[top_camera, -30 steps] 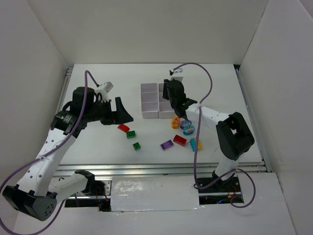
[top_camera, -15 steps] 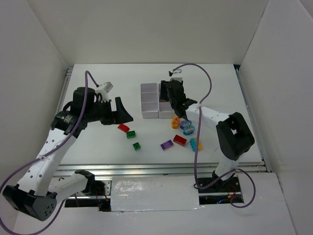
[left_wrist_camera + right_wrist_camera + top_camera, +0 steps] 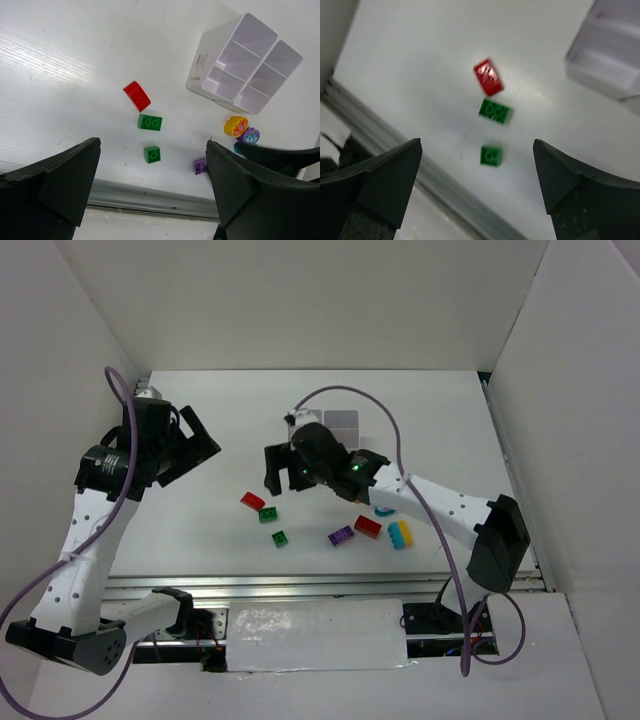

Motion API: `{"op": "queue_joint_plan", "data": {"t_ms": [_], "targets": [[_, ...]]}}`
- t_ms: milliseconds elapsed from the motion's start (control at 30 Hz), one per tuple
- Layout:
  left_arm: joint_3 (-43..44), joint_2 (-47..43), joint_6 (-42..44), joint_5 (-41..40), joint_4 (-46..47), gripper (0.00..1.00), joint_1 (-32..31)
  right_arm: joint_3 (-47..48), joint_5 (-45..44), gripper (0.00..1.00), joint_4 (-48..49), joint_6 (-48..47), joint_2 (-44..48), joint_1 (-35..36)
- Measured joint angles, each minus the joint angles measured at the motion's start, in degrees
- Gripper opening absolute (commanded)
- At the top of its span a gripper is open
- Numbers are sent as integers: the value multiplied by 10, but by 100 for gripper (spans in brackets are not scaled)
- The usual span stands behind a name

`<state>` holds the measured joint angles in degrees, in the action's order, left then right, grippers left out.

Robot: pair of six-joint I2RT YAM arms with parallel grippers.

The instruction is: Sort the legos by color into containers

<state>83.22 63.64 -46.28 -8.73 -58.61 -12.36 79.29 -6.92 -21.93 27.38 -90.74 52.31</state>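
Several legos lie on the white table: a red brick, a green two-stud brick and a small green brick. To their right are a purple brick, another red one and a teal-and-yellow one. The white containers are mostly hidden behind the right arm in the top view. My right gripper hangs open and empty above the green bricks. My left gripper is open and empty, high at the left.
An orange patterned brick and a purple patterned brick lie just in front of the containers. A metal rail runs along the table's near edge. White walls enclose the table on three sides.
My right arm has swung left from over the containers to above the red and green bricks, and its jaws have opened. My left arm has pulled back to the left.
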Motion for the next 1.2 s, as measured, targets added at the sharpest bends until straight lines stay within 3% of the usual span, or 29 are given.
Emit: {"op": "queue_joint_plan", "data": {"t_ms": [200,367,833,900,933,1033,1067,1100,1133,1167,1200], "targets": [[11,7,-9,-26,-27,100,1,41,62,95,-118,4,-99,52],[16,8,-7,-28,-39,99,2,81,61,90,-192,-2,-185,71],[15,6,16,9,-28,100,2,114,51,71,-209,-16,-280,93],[8,6,24,16,-25,99,2,117,48,66,-203,-17,-296,93],[5,6,27,20,-23,99,2,117,45,58,-201,-18,-299,93],[-2,6,31,31,-16,100,2,119,31,52,-198,-19,-306,93],[-4,6,33,34,-13,100,2,119,27,44,-195,-19,-307,93],[-6,6,38,37,-11,99,2,119,25,44,-194,-20,-308,93],[-8,5,41,40,-8,100,2,119,21,16,-194,-19,-308,93],[-10,5,42,42,-6,100,2,119,21,10,-192,-22,-308,93],[-12,5,43,45,-3,99,2,119,19,10,-187,-21,-308,93]]}}
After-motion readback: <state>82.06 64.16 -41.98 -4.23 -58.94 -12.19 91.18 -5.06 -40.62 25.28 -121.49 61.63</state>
